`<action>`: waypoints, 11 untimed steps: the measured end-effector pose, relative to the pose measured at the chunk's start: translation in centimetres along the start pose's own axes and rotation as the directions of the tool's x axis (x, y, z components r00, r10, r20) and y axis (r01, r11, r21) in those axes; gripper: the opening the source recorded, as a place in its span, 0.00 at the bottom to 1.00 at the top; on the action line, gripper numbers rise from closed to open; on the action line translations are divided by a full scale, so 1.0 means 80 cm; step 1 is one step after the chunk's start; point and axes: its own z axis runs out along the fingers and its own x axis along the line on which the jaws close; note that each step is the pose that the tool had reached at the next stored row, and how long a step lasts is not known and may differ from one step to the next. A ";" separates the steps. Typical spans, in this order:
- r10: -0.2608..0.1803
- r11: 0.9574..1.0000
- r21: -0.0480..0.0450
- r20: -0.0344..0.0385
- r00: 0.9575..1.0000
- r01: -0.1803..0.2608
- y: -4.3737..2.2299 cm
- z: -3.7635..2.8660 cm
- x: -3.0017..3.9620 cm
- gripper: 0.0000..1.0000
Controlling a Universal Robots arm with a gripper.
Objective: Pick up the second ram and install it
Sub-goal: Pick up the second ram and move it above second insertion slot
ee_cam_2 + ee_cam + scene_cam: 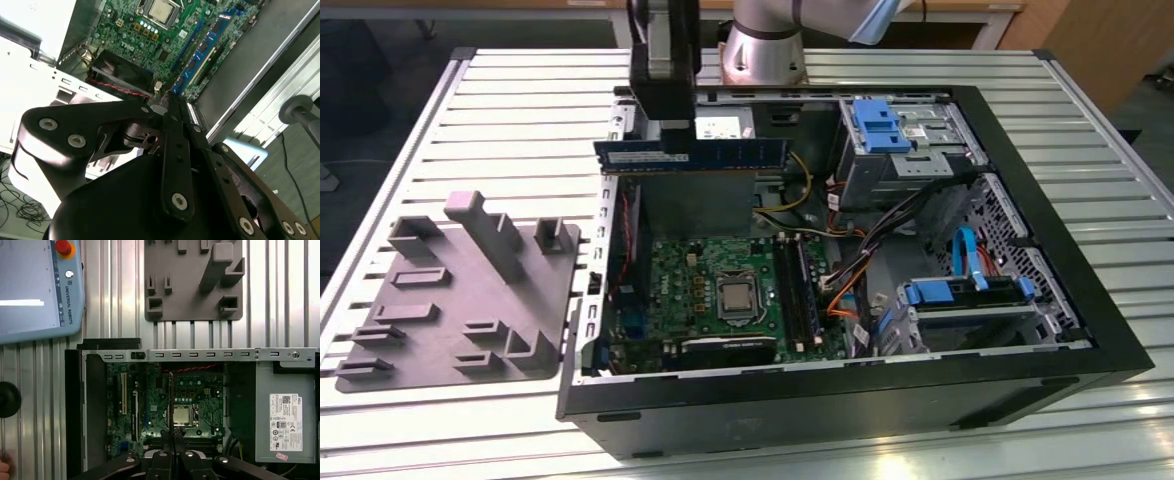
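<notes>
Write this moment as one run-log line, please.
fingers: shut on second ram | second ram: level, in the air above open computer case | motherboard: in case, ram not seated | grey tray: beside case

Straight above the processor (738, 297) the case is open, with nothing overhanging the motherboard (680, 280) around it. To the exterior view's right of the processor run the long black slots (797, 290). Just beyond them a tangle of orange, yellow and black cables (847, 265) crowds close, and farther that way rise the drive cages (967, 300). Beyond the processor, toward the arm, the grey power supply (698, 205) stands tall. The gripper (674, 148), clamped on the second ram (727, 155), hangs to one side of it.
</notes>
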 end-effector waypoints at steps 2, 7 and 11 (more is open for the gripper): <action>0.000 1.000 0.000 0.000 1.000 0.000 -0.0044 0.0003 -0.0001 0.12; 0.000 1.000 0.000 0.000 1.000 0.000 -0.0152 0.0016 -0.0005 0.12; 0.000 1.000 -0.001 0.000 1.000 0.000 -0.0219 0.0052 -0.0009 0.12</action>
